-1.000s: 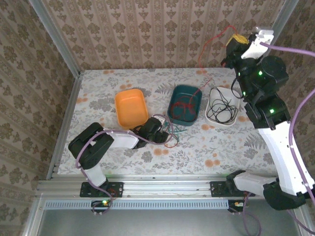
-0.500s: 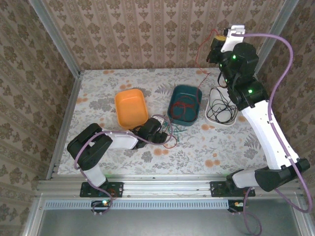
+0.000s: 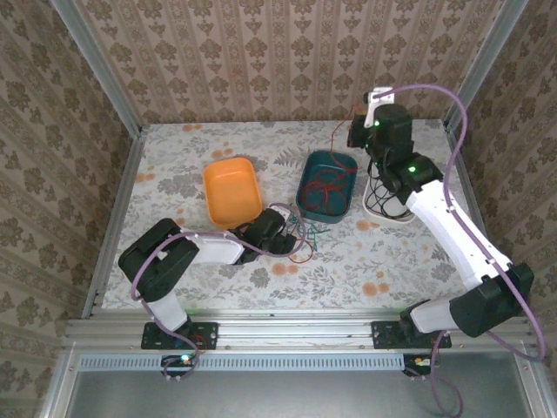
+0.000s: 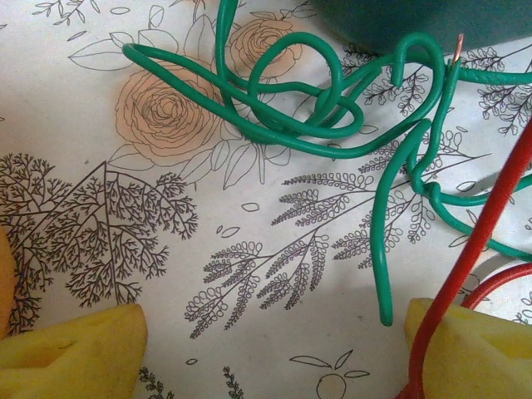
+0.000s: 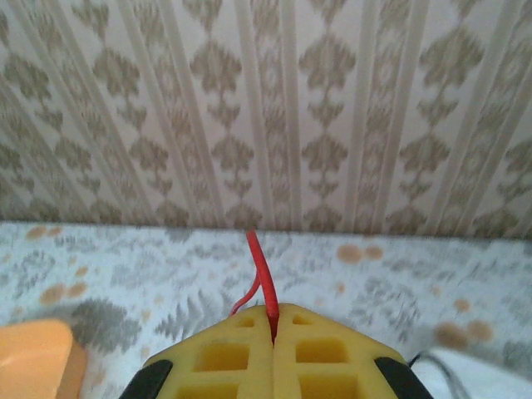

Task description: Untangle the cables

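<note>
A red cable (image 5: 264,278) is pinched between the yellow fingers of my right gripper (image 5: 274,320), which is shut on it. Seen from above, that gripper (image 3: 355,132) hovers just behind the teal tray (image 3: 306,202), and the rest of the red cable (image 3: 324,187) lies coiled inside it. A green cable (image 4: 316,108) lies tangled on the table before my left gripper (image 4: 274,357), which is open, its pads low on either side. One more red strand (image 4: 482,241) crosses the right pad. From above, my left gripper (image 3: 285,239) sits beside the green cable (image 3: 305,233).
An orange tray (image 3: 232,192) stands left of the teal one. A white tray (image 3: 376,171) at the right holds a black cable (image 3: 392,196). Patterned walls close the back and sides. The teal tray's wall (image 4: 416,21) is close ahead of my left gripper.
My right arm has swung down and to the left from high at the back right, carrying the red cable toward the teal tray. The left arm has stayed put.
</note>
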